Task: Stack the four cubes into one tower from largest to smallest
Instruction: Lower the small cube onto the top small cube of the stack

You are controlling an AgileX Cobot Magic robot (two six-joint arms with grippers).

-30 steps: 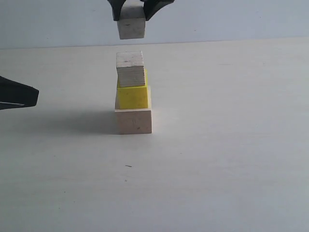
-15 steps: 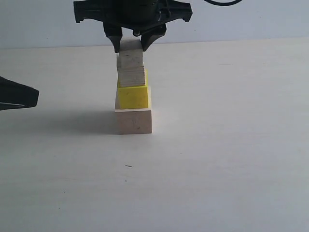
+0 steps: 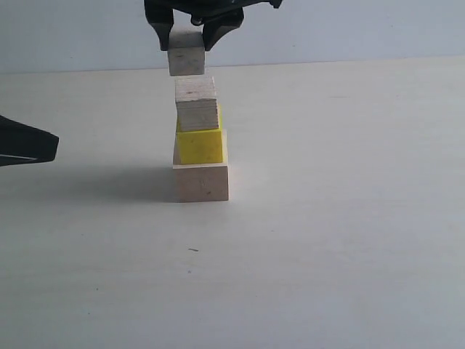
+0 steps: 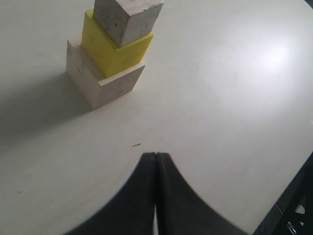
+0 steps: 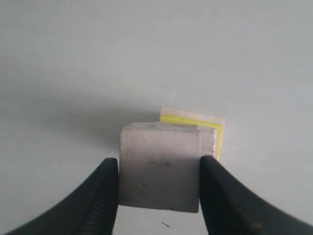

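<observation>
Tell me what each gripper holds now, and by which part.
The right gripper holds a small pale wooden cube, clamped by two opposite side faces. The left gripper is shut and holds nothing.

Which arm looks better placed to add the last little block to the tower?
Right. The right tool holds the last small cube just above the stacked small cube; the left tool is shut, empty, off to the side.

Only the tower (image 3: 200, 149) blocks the table (image 3: 349, 247), open all around.

Right hand (image 3: 187, 43) up high, clamped on small cube (image 3: 186, 62), left hand (image 4: 155, 159) up high aside, jaws pressed together
</observation>
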